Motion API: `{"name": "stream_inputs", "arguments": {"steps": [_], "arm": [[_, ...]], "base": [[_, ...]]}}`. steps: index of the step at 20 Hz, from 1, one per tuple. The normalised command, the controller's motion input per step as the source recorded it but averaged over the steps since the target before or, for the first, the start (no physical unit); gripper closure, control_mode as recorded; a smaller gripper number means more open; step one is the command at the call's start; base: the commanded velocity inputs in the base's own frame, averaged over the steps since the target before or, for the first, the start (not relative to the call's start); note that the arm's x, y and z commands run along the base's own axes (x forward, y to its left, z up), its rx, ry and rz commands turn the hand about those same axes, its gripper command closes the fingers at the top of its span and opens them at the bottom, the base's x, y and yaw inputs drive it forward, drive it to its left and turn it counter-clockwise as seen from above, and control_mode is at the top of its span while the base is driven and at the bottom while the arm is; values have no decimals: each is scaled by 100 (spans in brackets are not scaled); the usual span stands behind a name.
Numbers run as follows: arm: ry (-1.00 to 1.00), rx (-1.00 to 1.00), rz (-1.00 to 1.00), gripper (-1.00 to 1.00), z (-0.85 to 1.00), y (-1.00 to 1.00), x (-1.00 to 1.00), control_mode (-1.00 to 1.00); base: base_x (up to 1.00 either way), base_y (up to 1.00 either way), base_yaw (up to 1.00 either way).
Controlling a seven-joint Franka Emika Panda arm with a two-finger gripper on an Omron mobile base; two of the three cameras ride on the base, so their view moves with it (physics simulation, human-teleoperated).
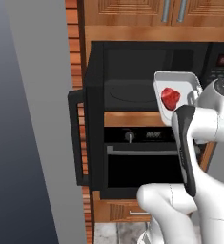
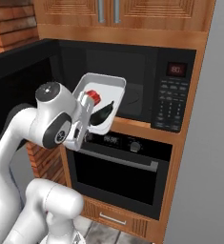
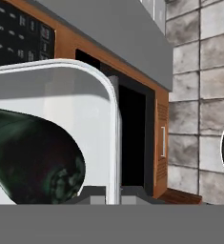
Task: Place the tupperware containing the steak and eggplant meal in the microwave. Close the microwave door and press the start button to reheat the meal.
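microwave (image 2: 132, 90) cavity seemingly unobstructed

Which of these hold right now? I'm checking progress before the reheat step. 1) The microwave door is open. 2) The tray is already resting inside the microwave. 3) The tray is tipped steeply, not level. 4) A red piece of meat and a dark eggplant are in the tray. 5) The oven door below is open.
1) True: the microwave door is swung out to the left of the microwave.
2) False: the tray is held in the air in front of the opening, gripped by the jaws at the gripper.
3) True: it is tilted steeply, its inside facing the cameras.
4) True: the meat and the eggplant both lie in it.
5) False: the oven is shut.
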Motion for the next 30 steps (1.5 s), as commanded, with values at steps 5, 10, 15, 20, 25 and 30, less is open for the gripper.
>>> {"name": "stream_inputs", "arguments": {"steps": [5, 10, 15, 20, 25, 30], "arm": [[0, 0, 1, 100, -26, 0, 62, -100], [-6, 0, 10, 100, -27, 0, 62, -100], [-1, 0, 9, 100, -7, 0, 67, -100], [10, 0, 1, 100, 0, 0, 66, -100], [18, 0, 0, 100, 0, -4, 66, -100], [2, 0, 0, 100, 0, -17, 52, -100]], "base": [[0, 0, 0], [0, 0, 0], [0, 0, 0], [0, 0, 0], [0, 0, 0], [0, 0, 0]]}}
